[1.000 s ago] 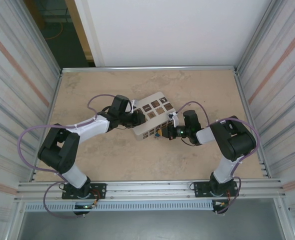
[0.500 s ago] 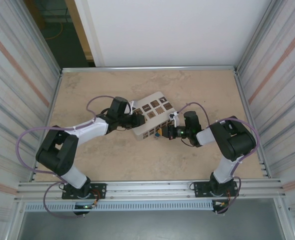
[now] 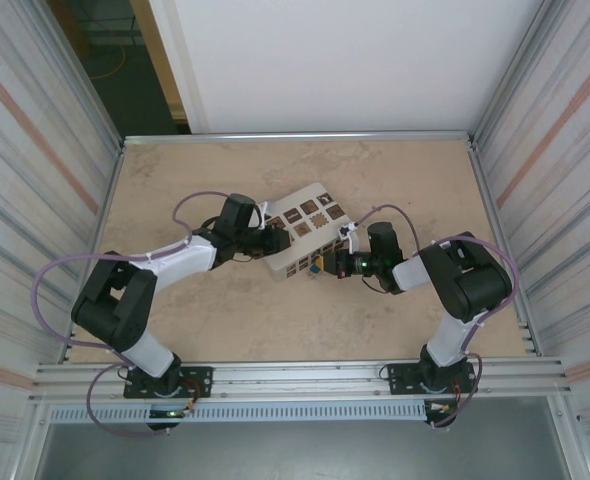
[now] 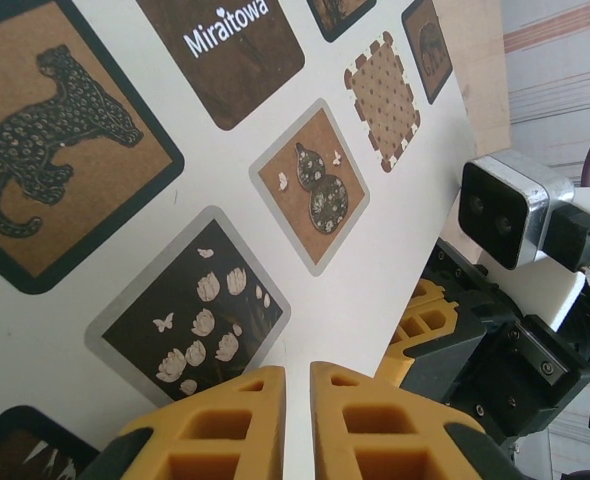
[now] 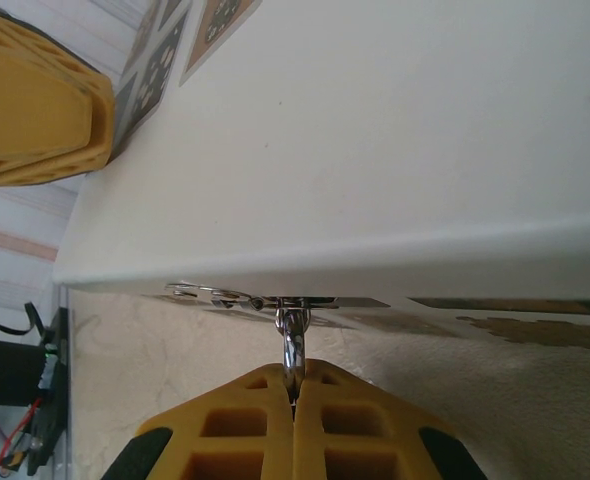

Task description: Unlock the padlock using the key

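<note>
The right gripper (image 5: 295,372) has its two yellow fingers pressed together on a thin silvery metal piece (image 5: 293,340). The piece stands straight out from the fingertips to the lower edge of the white box (image 5: 375,150). There it meets a fine wire ring (image 5: 210,293) lying flat along that edge, to one side of the tips. Whether the pinched piece is the key or part of the lock cannot be told.

From above, the padlock (image 3: 318,266) is only a small bluish speck directly ahead of the right gripper (image 3: 329,266), between its tips and the box's near side.

The left gripper (image 4: 297,375) is all but closed, with a narrow slit between its fingers and nothing in it. Its tips rest against the patterned box top (image 4: 395,250), at the end opposite the right gripper.
</note>
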